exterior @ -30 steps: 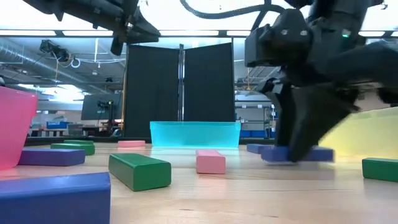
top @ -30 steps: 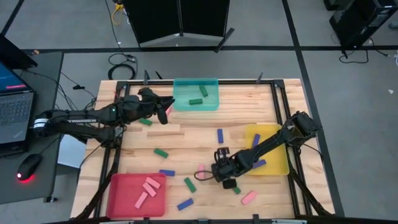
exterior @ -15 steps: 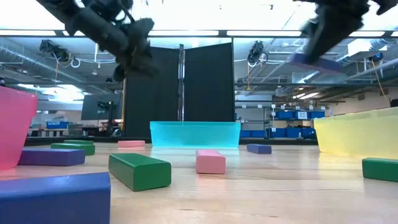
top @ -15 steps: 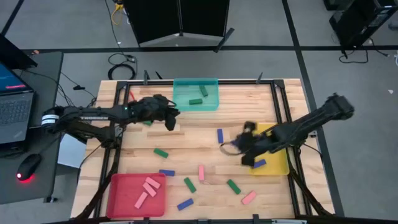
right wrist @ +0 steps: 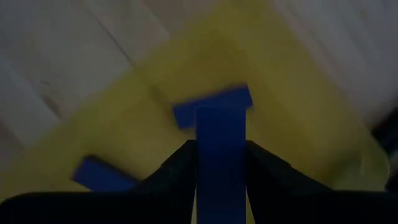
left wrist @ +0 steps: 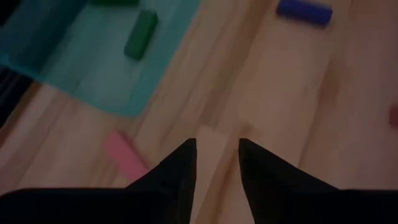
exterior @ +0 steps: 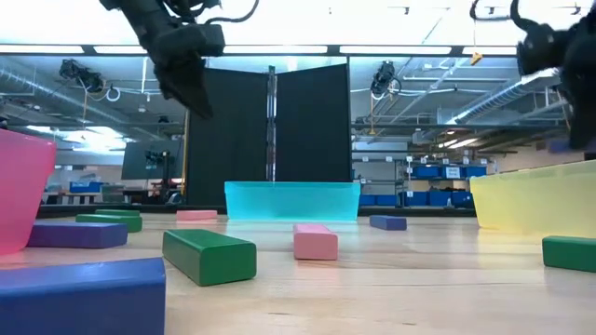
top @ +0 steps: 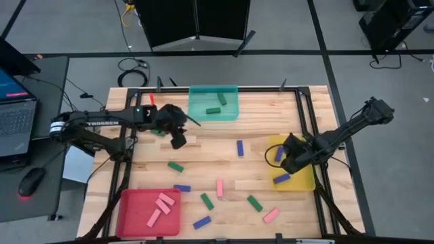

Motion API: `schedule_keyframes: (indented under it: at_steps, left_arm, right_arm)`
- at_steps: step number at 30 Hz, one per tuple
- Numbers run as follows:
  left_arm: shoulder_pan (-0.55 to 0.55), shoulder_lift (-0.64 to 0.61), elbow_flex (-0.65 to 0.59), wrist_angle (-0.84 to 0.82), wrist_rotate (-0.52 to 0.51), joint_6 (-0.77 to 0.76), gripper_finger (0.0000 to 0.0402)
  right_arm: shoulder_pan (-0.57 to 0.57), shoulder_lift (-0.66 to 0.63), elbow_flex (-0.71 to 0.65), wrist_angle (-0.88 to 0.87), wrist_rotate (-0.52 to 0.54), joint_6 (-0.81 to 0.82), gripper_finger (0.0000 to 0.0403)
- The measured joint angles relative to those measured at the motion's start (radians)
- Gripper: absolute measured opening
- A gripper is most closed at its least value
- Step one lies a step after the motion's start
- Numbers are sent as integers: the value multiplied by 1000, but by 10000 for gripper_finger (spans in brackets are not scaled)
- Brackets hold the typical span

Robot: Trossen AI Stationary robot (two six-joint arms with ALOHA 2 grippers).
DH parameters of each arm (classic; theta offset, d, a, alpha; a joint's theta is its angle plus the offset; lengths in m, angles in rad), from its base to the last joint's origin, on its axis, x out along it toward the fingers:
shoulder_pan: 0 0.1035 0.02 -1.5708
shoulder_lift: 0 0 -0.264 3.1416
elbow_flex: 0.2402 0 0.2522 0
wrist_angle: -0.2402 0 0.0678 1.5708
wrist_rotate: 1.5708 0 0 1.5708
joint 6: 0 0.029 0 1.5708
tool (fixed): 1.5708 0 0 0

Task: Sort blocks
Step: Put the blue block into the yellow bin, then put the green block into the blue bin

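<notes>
Right end effector [top: 287,154], now over yellow tray [top: 303,183]

From overhead we look straight down on the table [top: 224,135]; from its edge, level across. Our wrist views sit close above bare wood beside the teal tray [left wrist: 74,68] at twelve o'clock and above the yellow tray [right wrist: 298,118] at three.

I see a tabletop [top: 224,139] of pale, planked wood with visible grain and a matt finish. The teal tray [top: 213,103] and yellow tray [exterior: 531,200] look like translucent plastic. The blocks [exterior: 209,256] at lower frame are smooth, solid-coloured, faintly satin.
</notes>
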Motion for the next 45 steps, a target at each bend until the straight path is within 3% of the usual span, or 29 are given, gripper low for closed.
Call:
schedule_keyframes:
  at_steps: [4,7,11,16,27,39,45]
  left_arm:
    - [-44,-2,0,-86,1,0,134]
    - [-90,2,-1,-143,1,18,134]
    - [-158,27,-2,-189,1,66,134]
    - [-246,104,-2,-208,10,156,134]
    - [-339,312,-2,-227,62,188,140]
    - [-407,428,-3,-141,95,180,260]
    - [-408,508,-3,-142,77,177,271]
  right_arm:
    - [0,16,-34,10,-11,29,241]
    - [1,16,-26,37,43,16,313]
    - [1,14,21,85,140,-53,359]
    - [-8,14,81,195,218,-176,357]
    - [-23,15,105,345,223,-300,315]
    - [-23,18,105,374,223,-310,302]
    - [-23,18,105,382,232,-323,301]
